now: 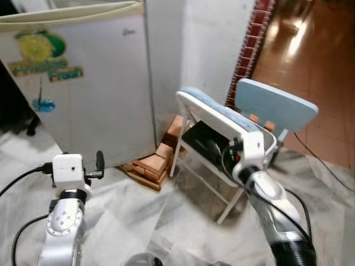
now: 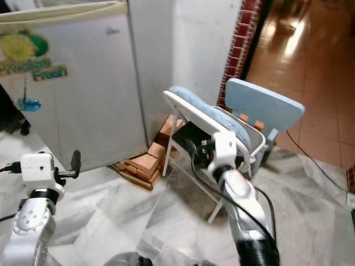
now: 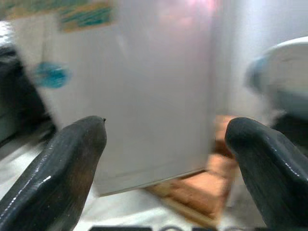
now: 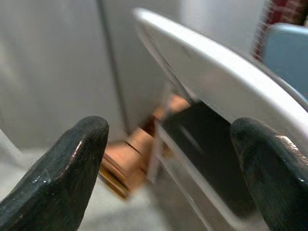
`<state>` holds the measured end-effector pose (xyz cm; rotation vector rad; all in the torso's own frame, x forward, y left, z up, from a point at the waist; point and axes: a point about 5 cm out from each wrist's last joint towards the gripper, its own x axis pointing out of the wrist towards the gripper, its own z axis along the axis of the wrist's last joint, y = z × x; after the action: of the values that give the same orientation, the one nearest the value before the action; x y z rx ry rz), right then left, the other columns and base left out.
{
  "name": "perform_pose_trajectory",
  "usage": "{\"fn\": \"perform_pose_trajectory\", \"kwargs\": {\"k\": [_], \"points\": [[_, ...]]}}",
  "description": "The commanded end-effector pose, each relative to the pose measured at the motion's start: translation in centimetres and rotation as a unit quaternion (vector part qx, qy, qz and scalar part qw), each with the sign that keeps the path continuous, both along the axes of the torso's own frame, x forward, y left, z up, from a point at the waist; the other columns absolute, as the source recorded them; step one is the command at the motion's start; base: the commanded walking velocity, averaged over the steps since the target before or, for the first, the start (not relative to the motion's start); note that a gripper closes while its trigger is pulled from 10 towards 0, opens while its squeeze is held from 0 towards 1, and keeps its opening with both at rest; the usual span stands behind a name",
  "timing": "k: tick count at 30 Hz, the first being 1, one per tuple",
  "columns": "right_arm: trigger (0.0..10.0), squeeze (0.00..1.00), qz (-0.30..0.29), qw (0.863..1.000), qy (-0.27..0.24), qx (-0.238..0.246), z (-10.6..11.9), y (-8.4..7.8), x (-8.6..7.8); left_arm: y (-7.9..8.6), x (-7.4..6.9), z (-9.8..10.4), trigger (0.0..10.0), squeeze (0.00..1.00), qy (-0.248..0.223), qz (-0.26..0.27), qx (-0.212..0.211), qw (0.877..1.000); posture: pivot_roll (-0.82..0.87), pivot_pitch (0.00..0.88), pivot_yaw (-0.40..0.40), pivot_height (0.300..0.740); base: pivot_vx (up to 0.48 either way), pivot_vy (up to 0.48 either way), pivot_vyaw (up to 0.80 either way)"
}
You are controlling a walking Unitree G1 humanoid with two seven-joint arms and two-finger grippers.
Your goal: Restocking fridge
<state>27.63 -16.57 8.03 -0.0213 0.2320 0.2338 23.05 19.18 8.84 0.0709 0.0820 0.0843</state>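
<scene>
— Your left gripper (image 3: pixel 166 159) has its two black fingers spread wide with nothing between them. Through the gap you see the fridge door, closed.

— And the right one?

— Your right gripper (image 4: pixel 168 163) is spread wide too, and empty. It is raised toward the folding chair (image 1: pixel 222 119), near the underside of its tilted seat but not touching it.

— Where does the fridge sit for me?

— The small white fridge (image 1: pixel 94 83) stands ahead on your left, door shut, with a green and yellow sticker (image 1: pixel 41 55) on the upper part of the door and a small blue mark (image 1: pixel 42 103) under it. Your left arm is held up low in front of it, well short of the door.

— What lies around it?

— A stack of red bricks (image 1: pixel 152 163) lies on the floor at the fridge's right corner, between the fridge and the chair's legs. The chair has a light blue padded seat and backrest (image 1: pixel 274 105) on a white frame. Behind it a white wall (image 1: pixel 213 39) ends in a strip of dark red tiles (image 1: pixel 252 39). The floor under you is grey-veined marble (image 1: pixel 166 216); past the tile strip it turns to glossy brown tiles (image 1: pixel 310 50). A black cable (image 1: pixel 321 160) trails across that floor on your right.
</scene>
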Motion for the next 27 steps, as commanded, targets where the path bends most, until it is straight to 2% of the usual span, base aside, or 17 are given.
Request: {"fn": "perform_pose_trajectory", "kwargs": {"k": [1, 5, 6, 8, 10, 13, 16, 17, 19, 20, 22, 25, 27], "points": [[10.0, 0.00, 0.020, 0.998, -0.052, -0.006, 1.5, 1.3, 0.6, 0.9, -0.6, -0.2, 10.0, 0.00, 0.003, 0.014, 0.000, 1.000, -0.01, 0.000, 0.047, 0.740, 0.000, 0.469, 0.00], [10.0, 0.00, -0.001, 0.996, -0.083, 0.010, 1.7, 1.4, 0.7, 0.9, -1.4, -0.8, 10.0, 0.00, 0.010, 0.025, -0.009, 1.000, 0.01, 0.000, 0.035, 0.740, 0.000, 0.477, 0.00], [10.0, 0.00, -0.039, 0.996, -0.086, 0.001, 1.5, 1.3, 0.9, 0.9, -1.6, -0.9, 10.0, 0.00, 0.010, 0.030, -0.015, 0.999, 0.02, 0.000, 0.027, 0.740, 0.000, 0.480, 0.00], [10.0, 0.00, -0.051, 0.994, -0.095, -0.014, 1.5, 1.4, 0.9, 0.8, -1.6, -0.7, 10.0, 0.00, 0.004, 0.033, -0.021, 0.999, 0.02, 0.000, 0.018, 0.740, 0.000, 0.480, 0.00], [10.0, 0.00, -0.068, 0.994, -0.081, 0.012, 1.4, 1.7, 1.2, 0.6, -1.6, -0.5, 10.0, 0.00, -0.001, 0.028, -0.023, 0.999, 0.03, 0.000, 0.005, 0.740, 0.000, 0.480, 0.00], [10.0, 0.00, -0.048, 0.995, -0.090, 0.004, 1.7, 2.2, 1.4, 0.1, -1.2, -0.2, 10.0, 0.00, -0.007, 0.009, -0.021, 1.000, 0.04, 0.000, -0.007, 0.740, 0.000, 0.480, 0.00], [10.0, 0.00, -0.043, 0.994, -0.095, -0.017, 1.5, 2.1, 1.7, -0.1, -0.7, 0.3, 10.0, 0.00, -0.018, -0.005, -0.014, 1.000, 0.05, 0.000, -0.019, 0.740, 0.000, 0.480, 0.00], [10.0, 0.00, -0.036, 0.995, -0.094, -0.004, 1.4, 2.2, 1.7, 0.4, -0.7, 0.4, 10.0, 0.00, -0.023, -0.006, -0.009, 1.000, 0.04, 0.000, -0.021, 0.740, 0.000, 0.480, 0.00], [10.0, 0.00, -0.044, 0.994, -0.102, -0.010, 1.5, 2.1, 1.8, 0.9, -0.8, 0.4, 10.0, 0.00, -0.025, 0.003, -0.006, 1.000, 0.04, 0.000, -0.020, 0.740, 0.000, 0.480, 0.00], [10.0, 0.00, -0.052, 0.989, -0.135, -0.038, 1.7, 1.9, 1.6, 1.6, -1.3, -0.1, 10.0, 0.00, -0.016, 0.022, -0.005, 1.000, 0.02, 0.000, -0.009, 0.740, 0.000, 0.480, 0.00], [10.0, 0.00, -0.050, 0.987, -0.141, -0.060, 1.5, 1.7, 1.3, 2.2, -1.8, -0.3, 10.0, 0.00, -0.013, 0.044, -0.009, 0.999, 0.02, 0.000, -0.009, 0.740, 0.000, 0.480, 0.00], [10.0, 0.00, -0.045, 0.994, -0.103, -0.019, 0.8, 1.3, 1.0, 1.7, -1.8, -0.2, 10.0, 0.00, -0.014, 0.041, -0.029, 0.999, 0.03, 0.000, -0.013, 0.740, 0.000, 0.480, 0.00], [10.0, 0.00, -0.053, 0.993, -0.107, -0.004, 1.0, 1.3, 1.1, 1.2, -1.2, -0.1, 10.0, 0.00, -0.016, 0.027, -0.032, 0.999, 0.03, 0.000, -0.009, 0.740, 0.000, 0.480, 0.00]]}}
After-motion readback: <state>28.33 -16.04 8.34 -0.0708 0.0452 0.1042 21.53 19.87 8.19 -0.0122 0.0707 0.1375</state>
